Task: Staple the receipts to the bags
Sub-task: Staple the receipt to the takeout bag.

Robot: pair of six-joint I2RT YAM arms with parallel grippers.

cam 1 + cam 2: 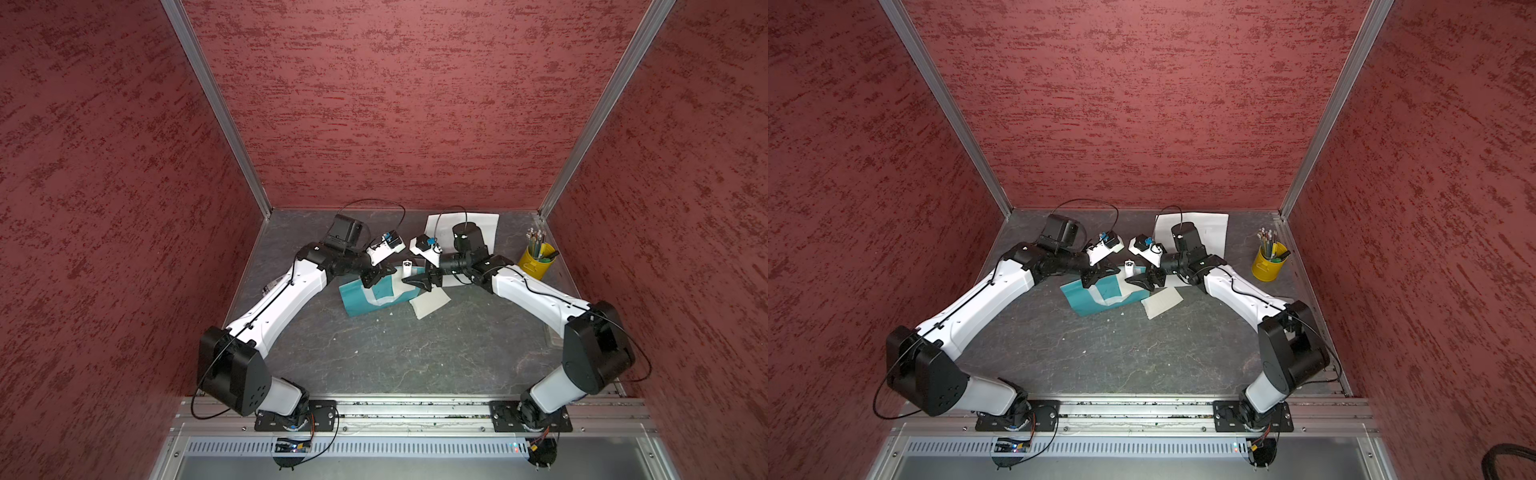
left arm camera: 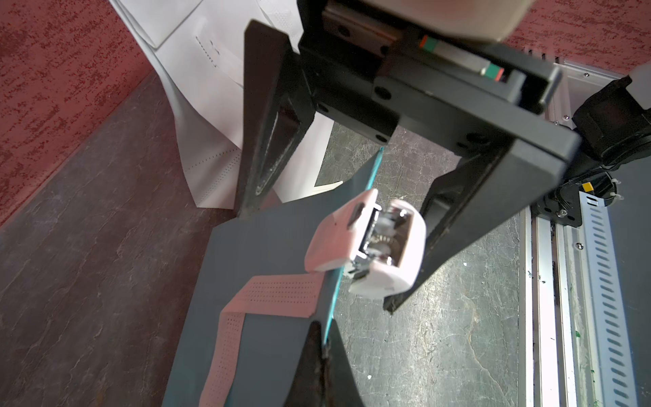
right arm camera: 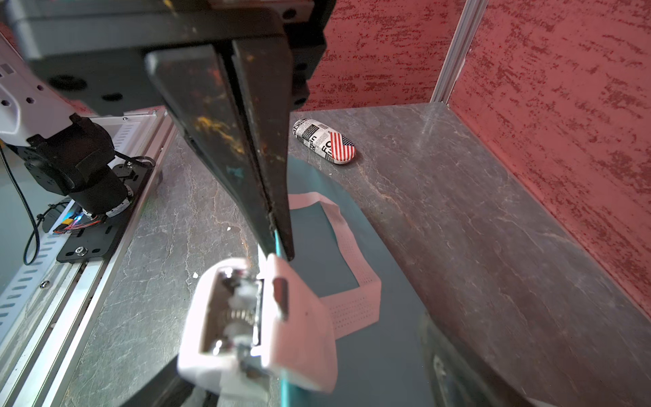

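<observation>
Stapling: my left claw [image 3: 280,246] pinches the teal bag [image 1: 355,303] (edge raised); my right claw [image 2: 318,260], spread around the stapler [image 3: 260,327], must squeeze.

arms [image 1: 286,299]: 2, white shells | joints [image 1: 232,374]: black housings | cables [image 1: 374,200]: thin black loops | fingers [image 3: 211,141]: black, paint-flecked

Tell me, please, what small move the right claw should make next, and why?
Probably close the right claw on the stapler to press it. Its jaws stand open on either side of the stapler, which straddles the raised edge of the teal bag, and the shut left claw holds that edge up.
</observation>
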